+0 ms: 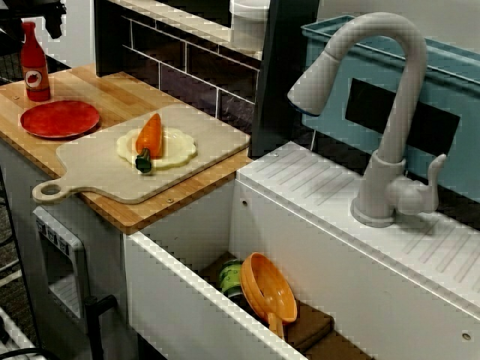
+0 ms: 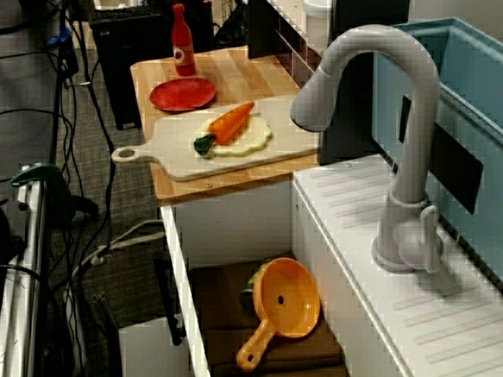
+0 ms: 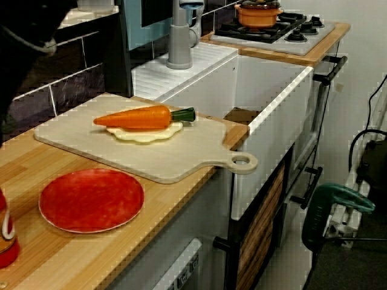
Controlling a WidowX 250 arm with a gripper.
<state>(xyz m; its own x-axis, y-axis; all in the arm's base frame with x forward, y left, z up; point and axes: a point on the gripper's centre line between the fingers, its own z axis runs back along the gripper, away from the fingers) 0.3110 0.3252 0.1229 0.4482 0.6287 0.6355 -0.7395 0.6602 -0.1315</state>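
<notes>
Wooden counter (image 1: 112, 90) beside the sink, side view: carrot (image 1: 149, 136) lies on cutting board (image 1: 90, 169), tip toward 12 o'clock, leaves toward 6; gripper (image 1: 51, 21) opening indiscernible.

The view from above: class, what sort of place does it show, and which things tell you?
Probably a toy play kitchen: a grey plastic faucet stands behind a white sink basin, and an orange toy carrot rests on a cream disc on a pale paddle-shaped cutting board.
</notes>
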